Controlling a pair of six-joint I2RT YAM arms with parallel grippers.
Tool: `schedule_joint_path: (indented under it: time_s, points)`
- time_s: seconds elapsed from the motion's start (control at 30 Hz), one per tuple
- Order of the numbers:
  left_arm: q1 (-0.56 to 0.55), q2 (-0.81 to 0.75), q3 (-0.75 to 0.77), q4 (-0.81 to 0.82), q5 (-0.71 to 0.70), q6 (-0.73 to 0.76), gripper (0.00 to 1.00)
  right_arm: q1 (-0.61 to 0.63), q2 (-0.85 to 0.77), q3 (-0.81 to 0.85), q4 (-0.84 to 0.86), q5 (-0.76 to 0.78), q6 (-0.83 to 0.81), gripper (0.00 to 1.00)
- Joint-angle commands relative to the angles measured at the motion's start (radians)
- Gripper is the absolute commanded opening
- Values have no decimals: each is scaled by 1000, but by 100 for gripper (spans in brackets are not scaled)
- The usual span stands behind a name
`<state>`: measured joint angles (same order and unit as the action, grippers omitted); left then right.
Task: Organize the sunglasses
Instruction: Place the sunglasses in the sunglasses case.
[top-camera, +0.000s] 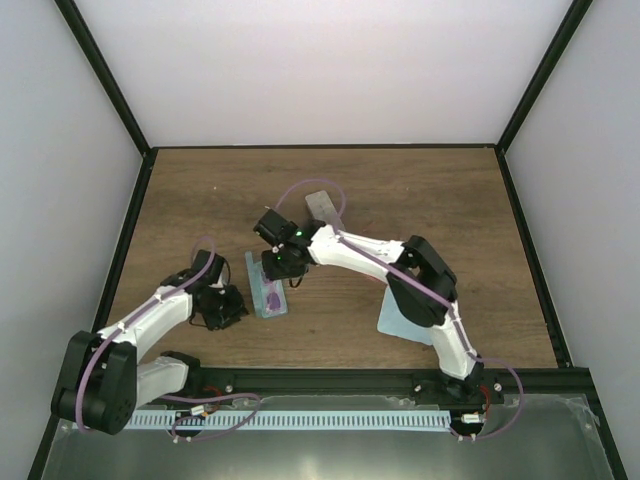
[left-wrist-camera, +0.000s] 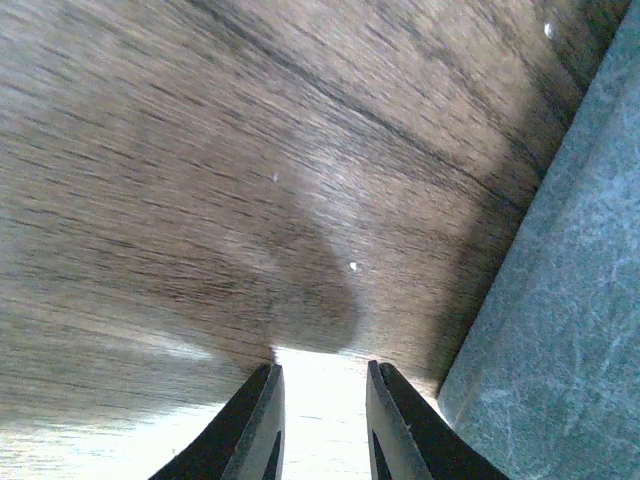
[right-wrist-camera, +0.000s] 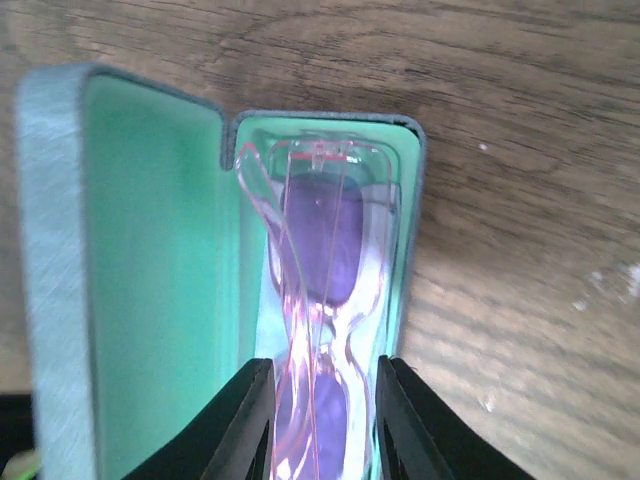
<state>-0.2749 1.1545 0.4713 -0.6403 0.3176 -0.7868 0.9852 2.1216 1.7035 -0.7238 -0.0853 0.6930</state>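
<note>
Sunglasses (right-wrist-camera: 320, 240) lie lengthwise in open case (right-wrist-camera: 150, 250), long axis running straight out between narrow-set jaws of right gripper (right-wrist-camera: 323, 366); whether gripped, cannot tell.

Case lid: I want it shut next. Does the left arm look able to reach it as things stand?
Likely yes. The left claw hangs just beside the open case, on the side of its lid, nothing between them. The right claw straddles the sunglasses inside and might crowd it.
</note>
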Motion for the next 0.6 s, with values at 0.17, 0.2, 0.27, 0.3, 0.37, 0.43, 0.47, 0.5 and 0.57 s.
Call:
schedule_joint_path:
  time_s: [0.17,0.2,0.27,0.3,0.37,0.43,0.47,0.5,0.57]
  points:
    - [0,-16,115,-113,-83,-19,23,-122,-228,-267,177,-45,3,17]
    - [-1,-13,137,-116,-86,-20,23,-140,-228,-289,192,-68,2,14]
    - [0,4,180,-113,-72,-25,23,-157,-214,-310,219,-97,-15,3]
    - [-1,18,201,-109,-62,-27,23,-159,-202,-311,232,-113,-30,1]
    - [-3,46,239,-105,-50,-28,23,-159,-168,-312,260,-172,-59,1]
    - [-4,76,269,-99,-40,-22,23,-160,-133,-317,298,-233,-70,1]
    - [-4,92,280,-97,-33,-16,24,-160,-115,-317,311,-256,-73,1]
    - [-5,110,291,-94,-25,-8,24,-160,-97,-316,317,-274,-78,1]
    - [-10,145,303,-90,-19,1,24,-160,-68,-310,324,-299,-86,1]
